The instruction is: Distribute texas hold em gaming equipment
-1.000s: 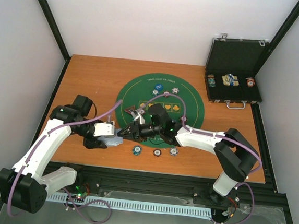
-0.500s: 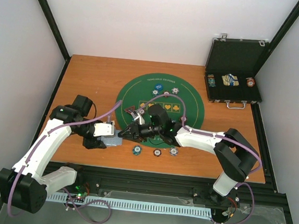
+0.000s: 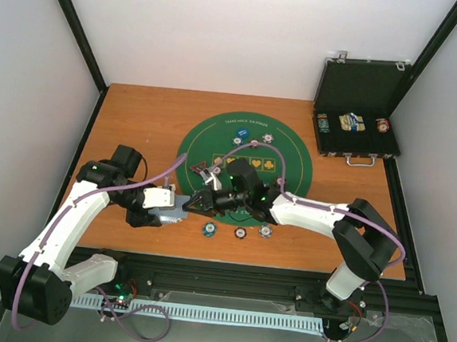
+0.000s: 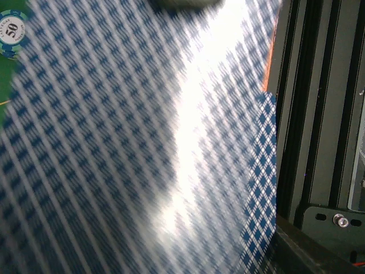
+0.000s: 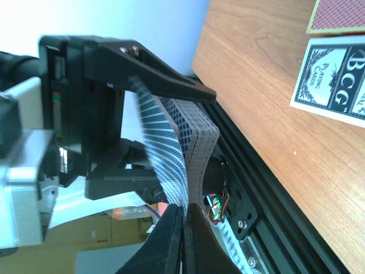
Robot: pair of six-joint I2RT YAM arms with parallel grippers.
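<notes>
1. A deck of blue-grey diamond-backed playing cards (image 5: 199, 142) is held on edge between the black fingers of the left gripper (image 3: 170, 211), which is clamped on it. In the top view the deck is seen left of centre in the lower half of the frame. It is over the wooden desk (image 3: 136, 123), just off the left rim of the round green felt mat (image 3: 294, 157).
2. The outermost card (image 5: 162, 154) is bowed away from the deck. Its lower edge is pinched in the closed right gripper (image 5: 182, 220) at the bottom of the right wrist view.
3. The left wrist view is almost filled by the blurred back of a card. A striped poker chip marked 50 (image 4: 11, 33) is seen in the upper left corner.
4. Three small round striped chips (image 3: 241, 233) are laid in a row at the lower rim of the mat. A few more chips (image 3: 268, 138) are placed on its upper part.
5. A white and blue BCG card box (image 5: 333, 74) is laid flat on the desk at the upper right of the right wrist view. A red-backed card (image 5: 337, 14) is seen just above it.
6. A black hard case with metal latches (image 3: 360, 86) is stood open at the upper right of the top view. Chips and cards are held in its tray.
</notes>
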